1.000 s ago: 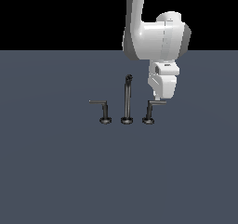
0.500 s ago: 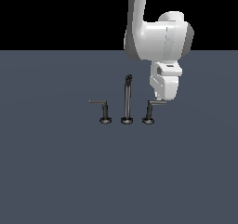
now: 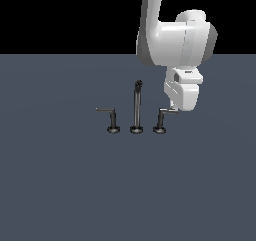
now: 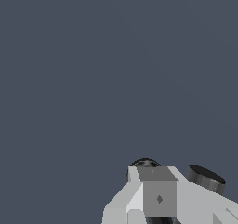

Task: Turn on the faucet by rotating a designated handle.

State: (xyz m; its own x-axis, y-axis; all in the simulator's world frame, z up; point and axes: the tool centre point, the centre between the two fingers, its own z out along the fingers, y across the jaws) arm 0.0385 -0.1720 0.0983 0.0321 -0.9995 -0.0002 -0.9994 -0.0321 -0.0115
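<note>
Here, in the exterior view: the faucet [image 3: 136,110] standing mid-floor on the dark grey surface [image 3: 60,185], with the tall spout post [image 3: 136,105] between two levers. Toward the exterior view's right, the handle [image 3: 165,116], thicker-barred, slightly slanted on its round base; toward the left, the thinner lever [image 3: 109,117], well clear of the arm. Gripper [image 3: 173,106] lowered right at the free end of the handle's bar, apparently touching or just beside it; fingers too small and hidden under the white hand to say whether apart or together.

Then the wrist view: mostly bare floor, pale finger [image 4: 153,195] blocks in the foreground, two dark round shapes peeping behind them, likely faucet parts. Cannot tell the finger spacing here either.

Judged step: contact made or nearly made at the bar's tip, rotation itself about to start. Next move likely calls for a sideways push along an arc around the handle's post, keeping height steady to avoid slipping over the bar.
</note>
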